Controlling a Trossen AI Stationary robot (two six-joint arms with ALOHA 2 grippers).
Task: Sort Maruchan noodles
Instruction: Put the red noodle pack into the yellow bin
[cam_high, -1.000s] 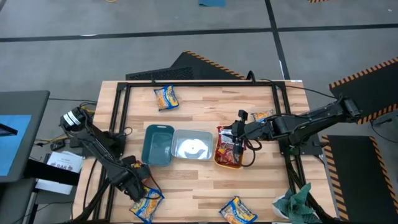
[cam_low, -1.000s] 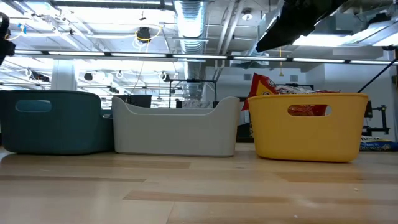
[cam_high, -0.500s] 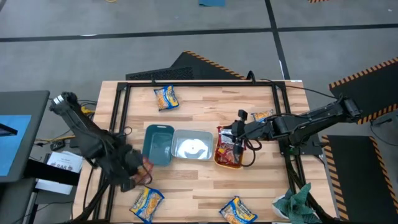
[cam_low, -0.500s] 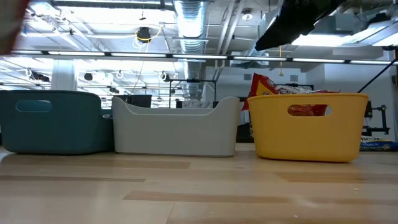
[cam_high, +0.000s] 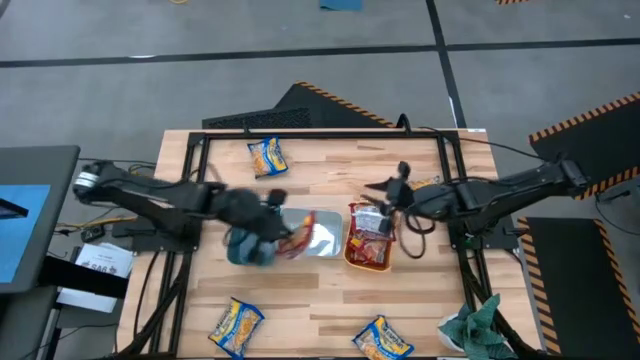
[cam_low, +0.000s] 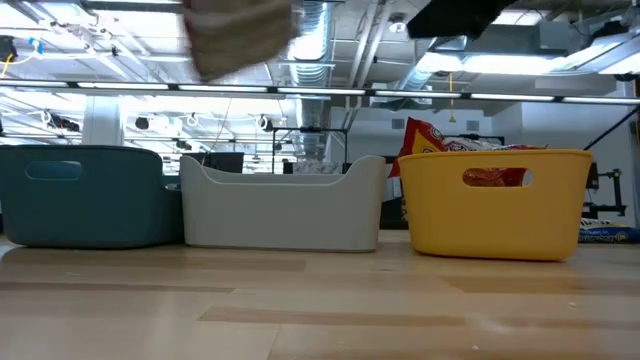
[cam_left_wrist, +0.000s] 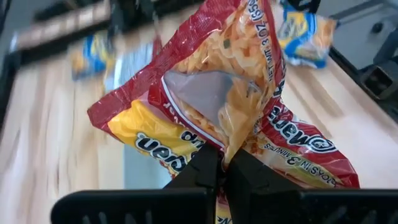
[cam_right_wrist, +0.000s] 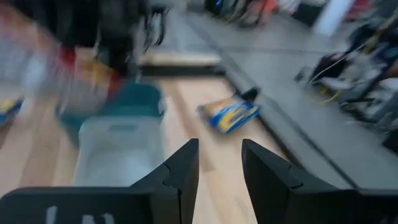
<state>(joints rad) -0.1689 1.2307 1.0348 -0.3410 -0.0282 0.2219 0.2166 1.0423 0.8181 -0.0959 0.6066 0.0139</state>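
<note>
Left wrist view: left tool (cam_left_wrist: 222, 163) clamped on red noodle packet (cam_left_wrist: 217, 106); right tool (cam_right_wrist: 216, 163) parted, empty, over orange bin (cam_high: 366, 250). Wooden desk (cam_high: 330, 300); yellow packets (cam_high: 236, 325) toward 6 o'clock.

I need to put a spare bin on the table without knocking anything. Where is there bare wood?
The widest bare patch is the near strip between the two yellow packets, in front of the clear bin. The far right corner, right of another yellow packet, is free too. The middle is crowded: teal bin, orange bin, both arms.
</note>
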